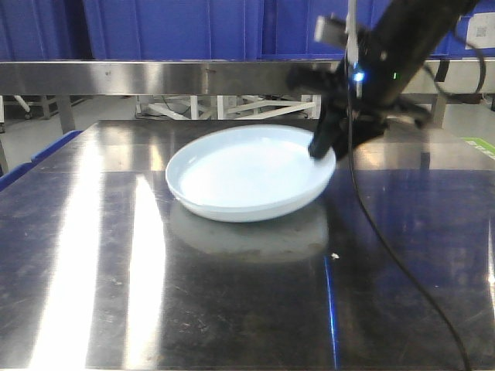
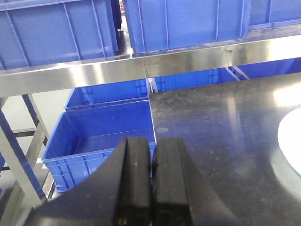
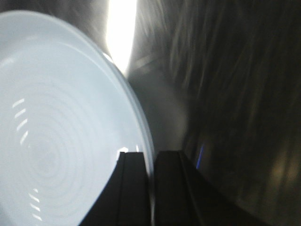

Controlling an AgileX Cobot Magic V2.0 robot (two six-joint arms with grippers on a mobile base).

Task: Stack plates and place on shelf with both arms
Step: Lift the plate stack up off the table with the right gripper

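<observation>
Plate: we see one pale bluish-white round plate [image 1: 240, 174] held by the right claw just above the steel table [image 1: 232, 309], about mid-width and in the far half. Its reflection shows in the steel under the near rim. We see no second plate inside or beneath it.
Plate, right wrist view: the plate [image 3: 56, 132] fills the left side, with faint concentric rings on its flat centre. Its rim curves down to the claw.
Plate, left wrist view: only a sliver of the plate [image 2: 291, 141] shows at the right edge, well apart from the left claw.
Right claw: the right claw [image 1: 321, 148] reaches down from the upper right onto the plate's far right rim. From its own camera, the right claw [image 3: 151, 160] is pinched narrow on that rim, with one of the black fingers [image 3: 131, 188] inside the plate and the other outside.
Left claw: the left claw [image 2: 153, 146] is closed with its pads touching, and we see nothing between them. It points nearly level, well above the table top, with a blue bin [image 2: 108, 136] in the distance beyond it.
Shelf: the steel shelf [image 1: 155, 77] runs across behind the table and carries more blue bins. In the left wrist view the shelf [image 2: 141, 68] crosses the upper part.
Table, left wrist view: the table [image 2: 225, 117] spreads dark and glossy to the right.
Cable: a black cable [image 1: 387, 255] hangs from the right arm and trails across the table's right side.
Sharpness: the right wrist view is blurred, so we cannot make out the surface to the right of the plate.
</observation>
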